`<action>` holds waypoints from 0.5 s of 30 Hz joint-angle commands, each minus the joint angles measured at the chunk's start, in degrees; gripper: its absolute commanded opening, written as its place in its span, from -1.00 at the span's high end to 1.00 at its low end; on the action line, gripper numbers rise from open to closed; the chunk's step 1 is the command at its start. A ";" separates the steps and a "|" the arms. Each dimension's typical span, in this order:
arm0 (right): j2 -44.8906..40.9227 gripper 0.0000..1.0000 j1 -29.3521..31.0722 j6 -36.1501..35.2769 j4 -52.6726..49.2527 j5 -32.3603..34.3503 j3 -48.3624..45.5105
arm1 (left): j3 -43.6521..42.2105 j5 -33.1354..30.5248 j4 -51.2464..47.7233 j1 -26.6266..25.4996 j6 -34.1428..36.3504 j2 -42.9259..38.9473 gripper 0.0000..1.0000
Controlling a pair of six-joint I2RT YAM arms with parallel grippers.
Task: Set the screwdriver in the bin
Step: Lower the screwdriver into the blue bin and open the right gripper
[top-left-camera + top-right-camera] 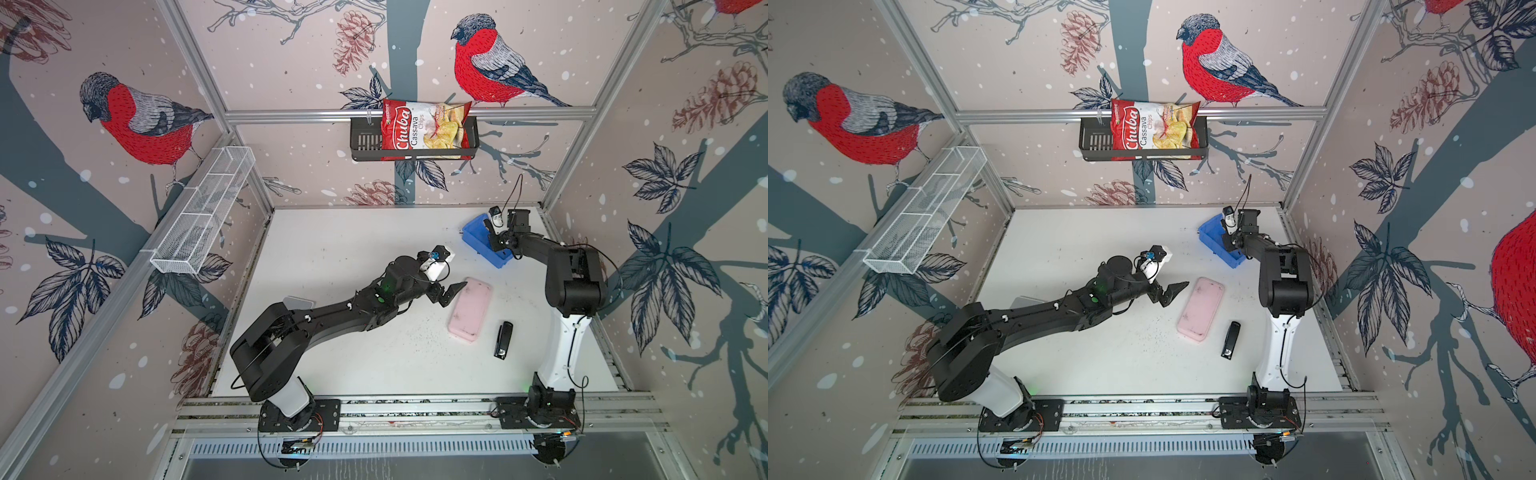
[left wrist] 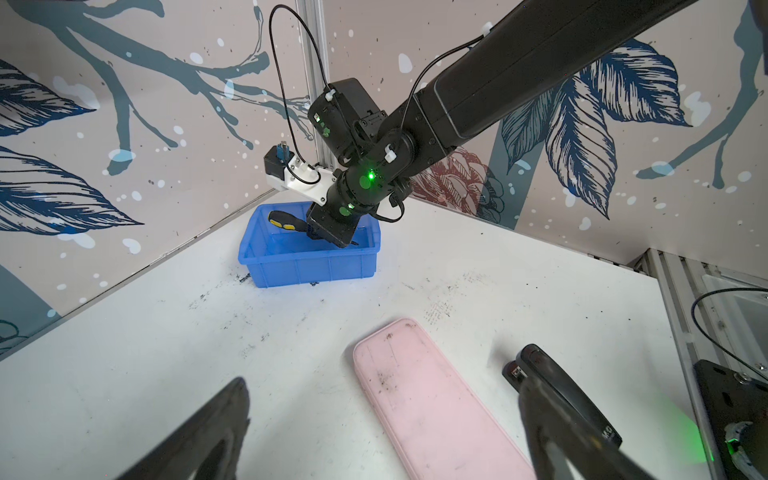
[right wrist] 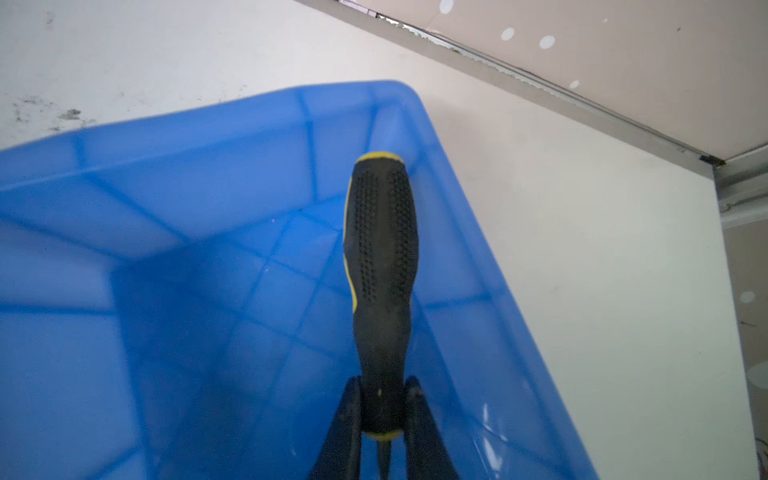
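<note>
Screwdriver (image 3: 380, 266) in right gripper (image 3: 382, 415), over blue bin (image 3: 208, 137)

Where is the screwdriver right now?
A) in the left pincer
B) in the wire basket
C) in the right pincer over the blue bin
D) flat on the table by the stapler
C: the right pincer is shut on the screwdriver, with the bin beneath it.

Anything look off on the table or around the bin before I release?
Nothing serious. The bin sits skewed to the table edges; the right pincer holds the screwdriver over it, handle toward a corner. Dark specks litter the table beside the smudged pink case.
</note>
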 commanded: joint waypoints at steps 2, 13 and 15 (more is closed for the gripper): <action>0.15 0.57 -0.05 -0.39 -1.00 0.39 0.72 | 0.43 0.07 0.52 -0.19 0.47 -0.47 -0.99; -7.26 -0.64 -0.05 1.97 -0.75 -0.94 -1.22 | -1.86 -3.29 4.36 -0.10 -1.63 -1.53 -0.99; -9.71 -0.76 -0.05 2.96 0.47 -0.98 -2.81 | -3.65 -4.63 6.77 -0.02 -1.70 -2.33 -0.99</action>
